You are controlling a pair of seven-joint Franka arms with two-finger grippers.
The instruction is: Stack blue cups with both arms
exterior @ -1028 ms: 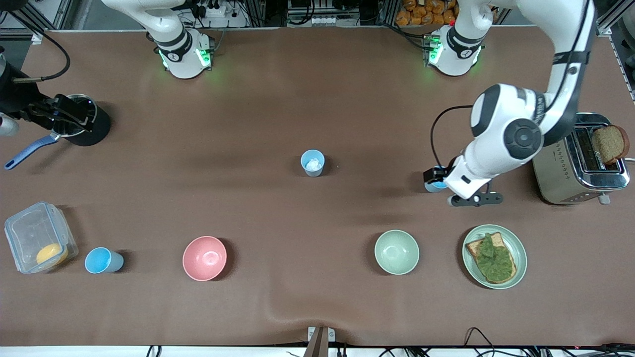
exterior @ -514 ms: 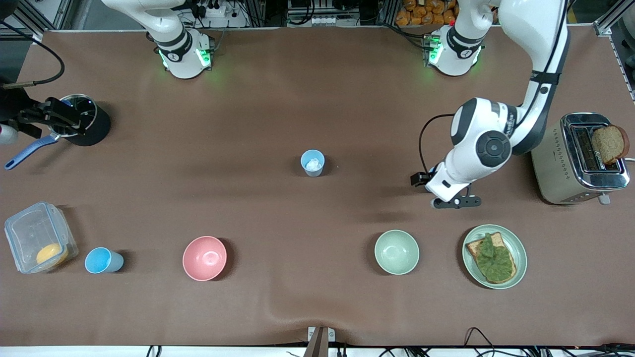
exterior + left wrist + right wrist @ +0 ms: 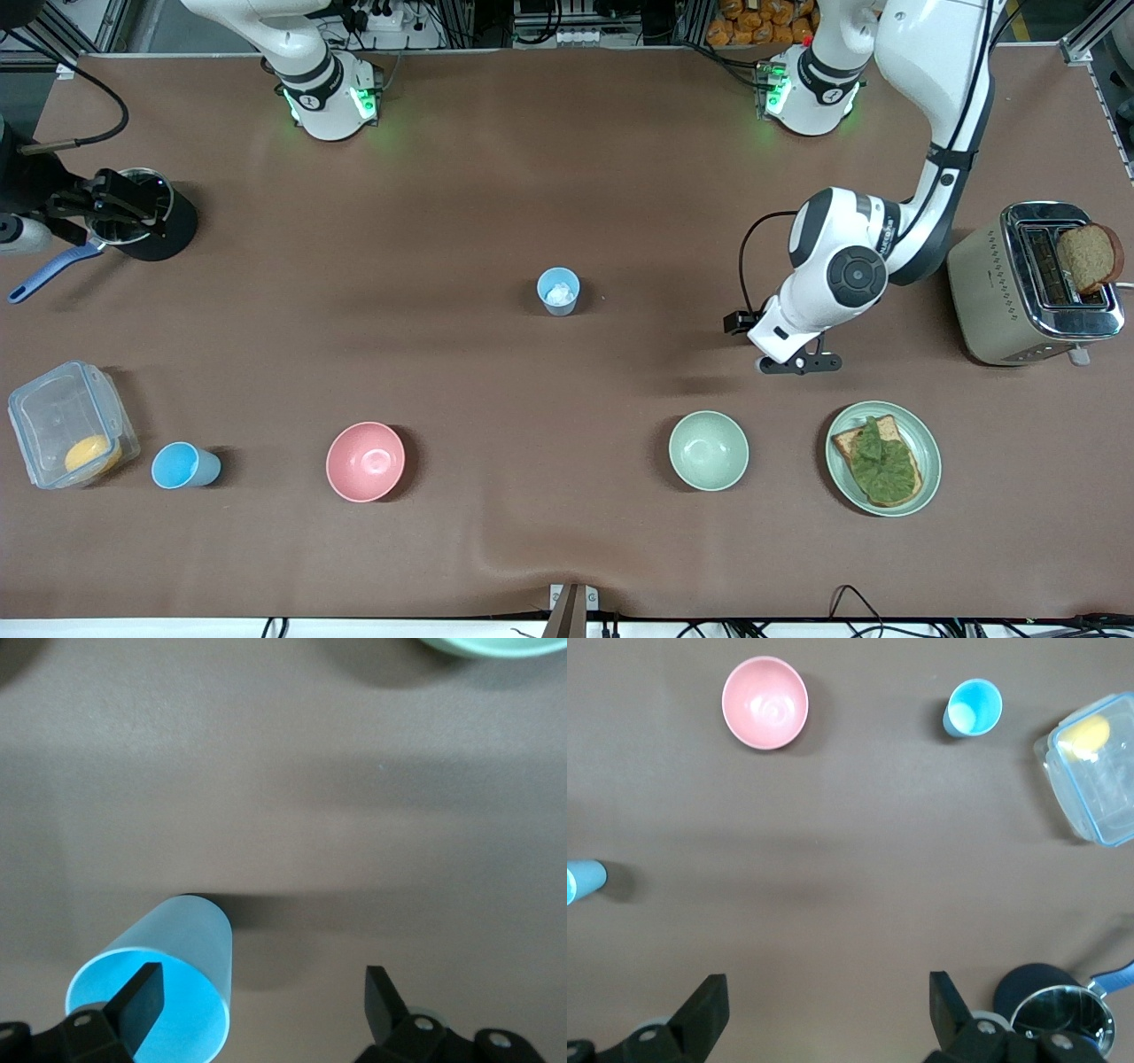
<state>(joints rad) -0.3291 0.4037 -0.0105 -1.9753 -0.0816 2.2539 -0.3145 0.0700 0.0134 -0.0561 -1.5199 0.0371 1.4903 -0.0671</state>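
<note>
The brown table (image 3: 549,159) is spanned by two arms, and both arms are seen to have shifted, the right one slightly: the left wrist has been carried away from the toaster (image 3: 1032,288) toward the table's middle. The third blue cup (image 3: 155,988), which was showing beside the wrist a moment ago, is now hidden beneath it in the front view. In the left wrist view this cup is found at one finger of the left gripper (image 3: 261,988), whose jaws are spread wide, so nothing is gripped. The approach is judged unfinished, since the cup is not yet centred between the fingers.

The right gripper (image 3: 828,992) is held over the black pot (image 3: 146,217), jaws likewise wide and empty, and is judged to be waiting.

Each cup is stood upright, long axis vertical, mouth upward. The cup with the white bit (image 3: 558,291) is at mid-table. The last cup (image 3: 182,465) is between the clear container (image 3: 66,425) and the pink bowl (image 3: 365,461)
</note>
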